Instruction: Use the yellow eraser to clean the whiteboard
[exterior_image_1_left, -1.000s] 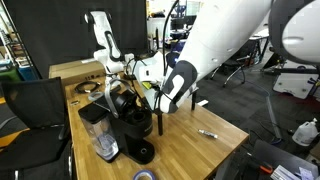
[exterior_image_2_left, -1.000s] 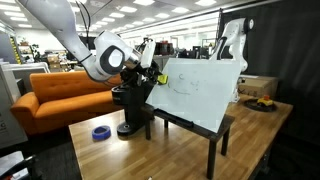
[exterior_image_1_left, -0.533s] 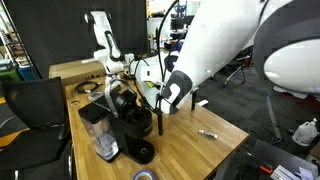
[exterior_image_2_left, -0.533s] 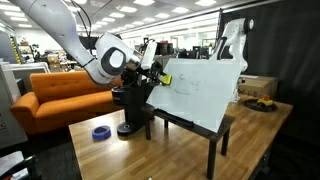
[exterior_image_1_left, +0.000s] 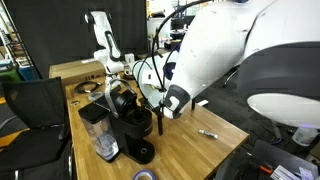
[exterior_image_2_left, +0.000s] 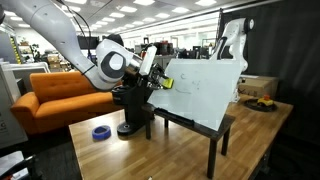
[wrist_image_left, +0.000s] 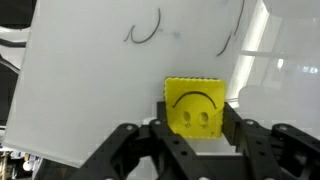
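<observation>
A yellow eraser (wrist_image_left: 195, 107) bearing a dark smiling face sits gripped in the black pincer (wrist_image_left: 194, 124), one finger (wrist_image_left: 150, 135) pressed to each of its sides. Behind the eraser the board (wrist_image_left: 90, 90) fills most of the frame, its left edge running at a slant. Above the eraser two dark curved pen strokes mark the board, one up and to the left (wrist_image_left: 147, 30), the other up and to the right (wrist_image_left: 232, 35). Whether the eraser touches the board cannot be told.
</observation>
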